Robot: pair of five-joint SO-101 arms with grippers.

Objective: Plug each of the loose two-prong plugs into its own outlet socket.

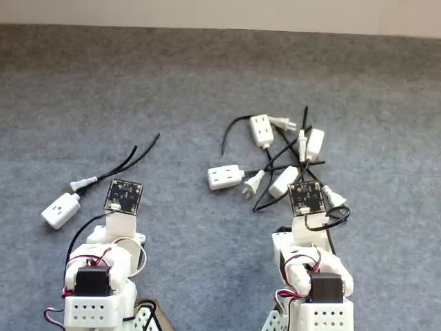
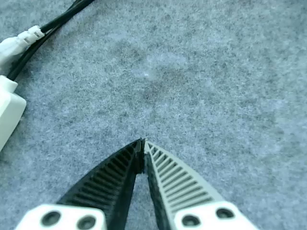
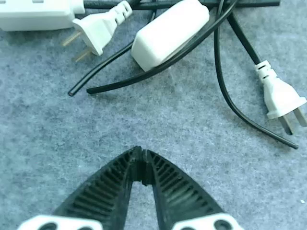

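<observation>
Starting far left on the grey carpet (image 1: 186,76): a white far-left socket (image 1: 60,210), with a loose far-left plug (image 1: 84,183) just beside it at one o'clock, not plugged in. Trailing from there toward two o'clock, paired black cords (image 1: 134,155). Seen again from the left wrist: far-left socket (image 2: 7,112), far-left plug (image 2: 19,40), cords (image 2: 62,17).

Next, at four o'clock from that socket, the left arm (image 1: 103,276). Left gripper (image 2: 143,146) clenched tight, tips together, grasping nothing, over bare carpet.

Past centre, a tangle of white parts and black leads. Leftmost in it, a wide socket (image 1: 225,177), with a middle plug (image 1: 253,184) just at its three o'clock, bare prongs aimed toward seven o'clock. At one o'clock from the wide socket, a top socket (image 1: 261,129) with a top plug (image 1: 282,123) against its three o'clock side; cannot tell whether seated. Farther right, an upright socket (image 1: 314,143). Below that, at seven o'clock, a tilted socket (image 1: 283,181) with leads crossing it. At four o'clock from the tilted socket, a right-hand plug (image 1: 334,197), loose.

Repeated in the right wrist view: middle plug (image 3: 98,28), tilted socket (image 3: 170,31), right-hand plug (image 3: 280,98).

Lastly the right arm (image 1: 313,276), at six o'clock from the tangle. Right gripper (image 3: 142,153) squeezed closed, empty, above carpet just short of the tilted socket.
</observation>
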